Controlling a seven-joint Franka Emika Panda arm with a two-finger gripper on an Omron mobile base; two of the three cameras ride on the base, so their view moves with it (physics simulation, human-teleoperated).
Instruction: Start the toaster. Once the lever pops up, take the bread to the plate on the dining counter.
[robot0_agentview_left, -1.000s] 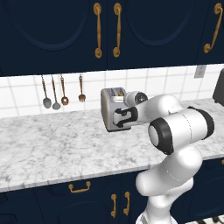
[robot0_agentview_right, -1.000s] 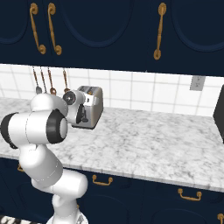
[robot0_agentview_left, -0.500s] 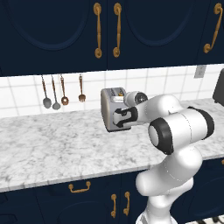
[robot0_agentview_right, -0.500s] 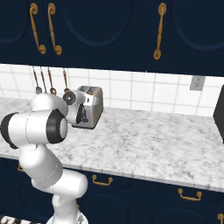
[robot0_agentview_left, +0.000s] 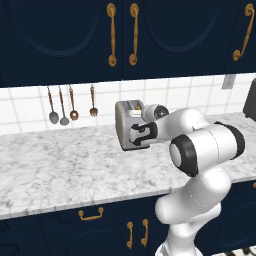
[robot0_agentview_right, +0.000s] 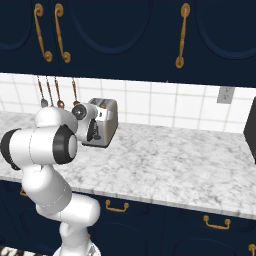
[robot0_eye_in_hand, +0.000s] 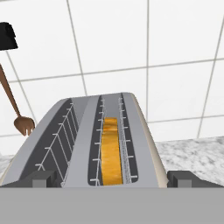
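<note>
A: Where is the bread?

B: Sunk in the right slot of the toaster on the worktop.

A: And the hand?

B: Spread wide at the front face, nothing pinched. The lever may be missed and the knob pressed instead, or the toaster shoved back.

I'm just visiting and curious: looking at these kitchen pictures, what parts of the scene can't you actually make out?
- The toaster's front face with its lever: in both base views the arm and tool cover it; in the hand view the bottom edge cuts it off.
- The bread: sunk in its slot, top edge alone visible in the hand view.
- Whether the tool touches the toaster: cannot tell.
- The dark object at the right edge of both base views: cut off.
</note>
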